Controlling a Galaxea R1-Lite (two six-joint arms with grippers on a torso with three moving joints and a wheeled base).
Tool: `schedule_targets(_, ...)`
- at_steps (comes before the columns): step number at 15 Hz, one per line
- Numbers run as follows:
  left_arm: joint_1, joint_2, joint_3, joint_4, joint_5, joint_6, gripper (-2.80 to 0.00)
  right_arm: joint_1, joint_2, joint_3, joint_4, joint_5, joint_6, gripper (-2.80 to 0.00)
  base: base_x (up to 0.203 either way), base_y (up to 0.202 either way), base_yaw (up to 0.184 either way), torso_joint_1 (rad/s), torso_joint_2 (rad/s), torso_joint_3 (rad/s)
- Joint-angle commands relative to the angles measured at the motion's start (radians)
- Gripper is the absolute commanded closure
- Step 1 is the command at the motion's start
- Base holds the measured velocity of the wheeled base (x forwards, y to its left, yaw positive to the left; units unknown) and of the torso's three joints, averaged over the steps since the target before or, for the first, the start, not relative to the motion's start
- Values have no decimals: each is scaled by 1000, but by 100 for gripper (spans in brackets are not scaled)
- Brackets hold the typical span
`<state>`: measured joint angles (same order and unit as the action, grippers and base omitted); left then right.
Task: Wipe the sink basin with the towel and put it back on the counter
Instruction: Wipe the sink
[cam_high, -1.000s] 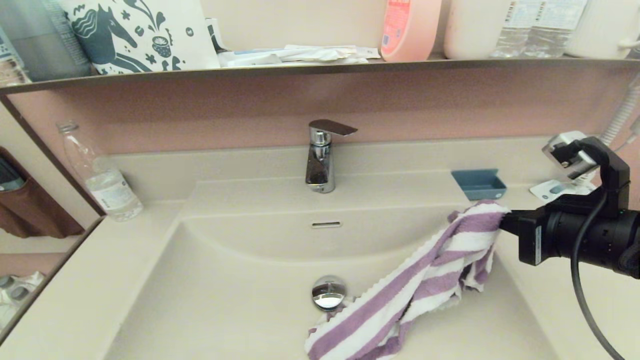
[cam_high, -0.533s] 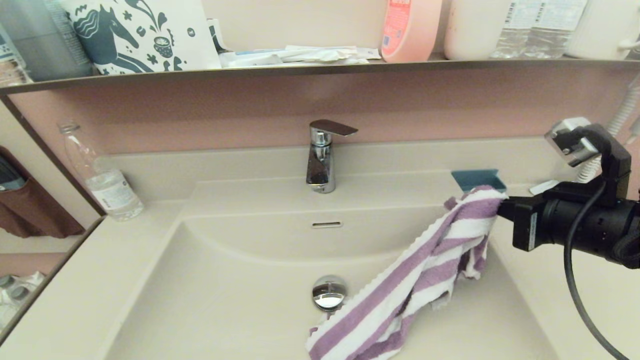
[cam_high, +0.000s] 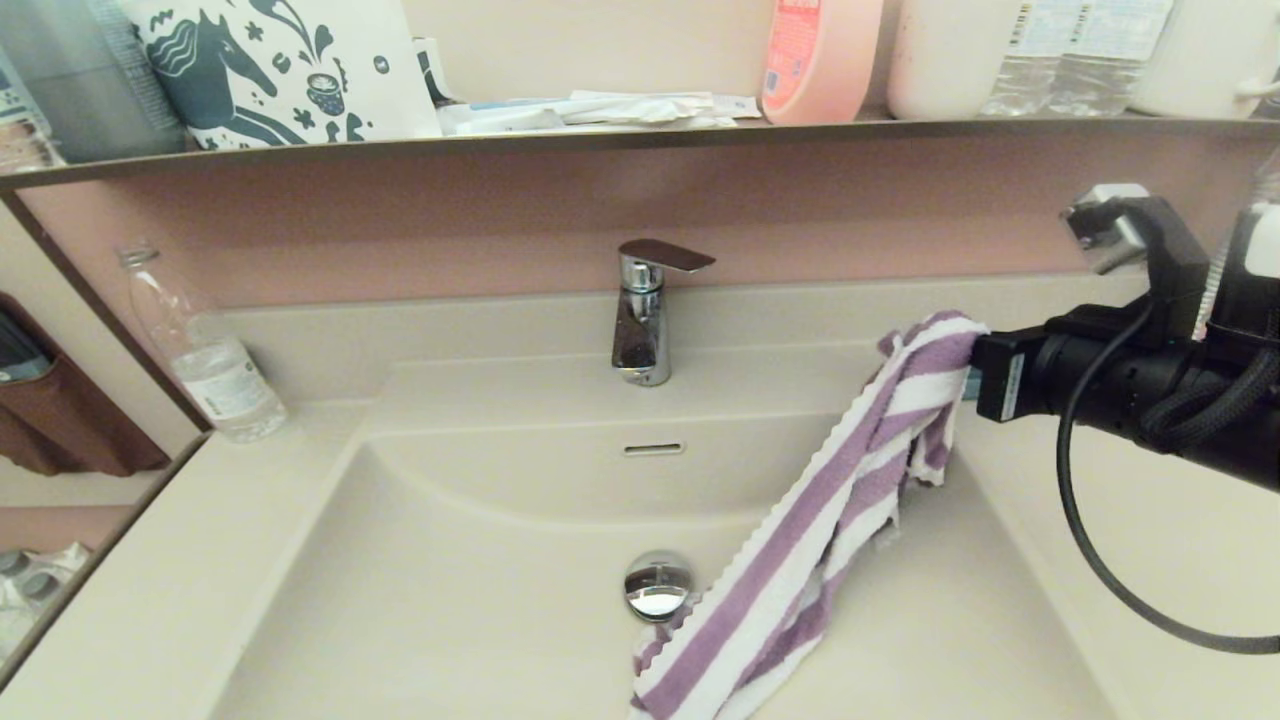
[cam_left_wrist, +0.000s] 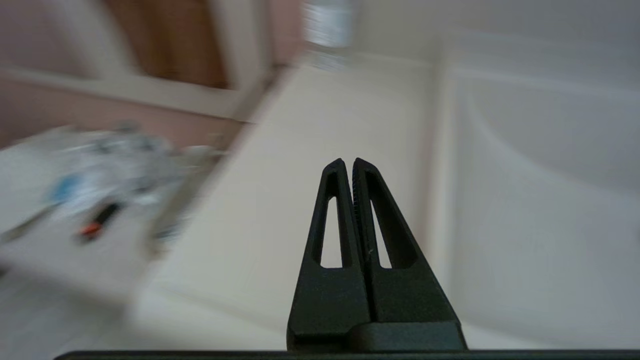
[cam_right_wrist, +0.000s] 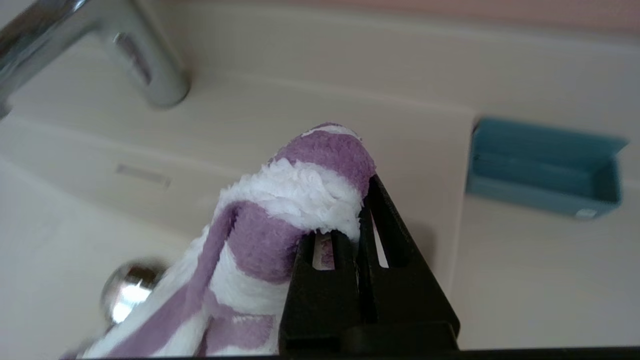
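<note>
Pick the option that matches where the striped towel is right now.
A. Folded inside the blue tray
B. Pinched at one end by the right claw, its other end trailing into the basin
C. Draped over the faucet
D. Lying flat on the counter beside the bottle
B: the right claw is shut on the towel at its top end, and the rest hangs down into the sink basin near the drain plug.
</note>
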<state>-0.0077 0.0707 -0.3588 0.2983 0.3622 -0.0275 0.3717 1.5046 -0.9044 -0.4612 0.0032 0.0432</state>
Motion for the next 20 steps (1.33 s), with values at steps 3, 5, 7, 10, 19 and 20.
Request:
schedule_targets(3,1,-71,260,-225,-203,59,0,-20,40,-16,-17,4,4,0,0,0,0,0,0,0)
schedule_targets(5,2,-71,329,-328,-275,103,0,-19,46,-21,-19,6,4,0,0,0,0,0,0,0)
schedule_targets(7,2,-71,337,-326,-327,107,0,-18,59,-33,-20,6,3,0,0,0,0,0,0,0)
schedule_targets(10,2,-71,359,-298,-370,109,0,-17,83,-51,-21,4,3,0,0,0,0,0,0,0)
schedule_targets(19,2,-71,357,-288,-371,100,0,109,306,-49,-333,-8,83,0,0,0,0,0,0,0)
schedule_targets(20,2,-71,357,-288,-371,100,0,127,342,-53,-360,-24,83,0,0,0,0,0,0,0)
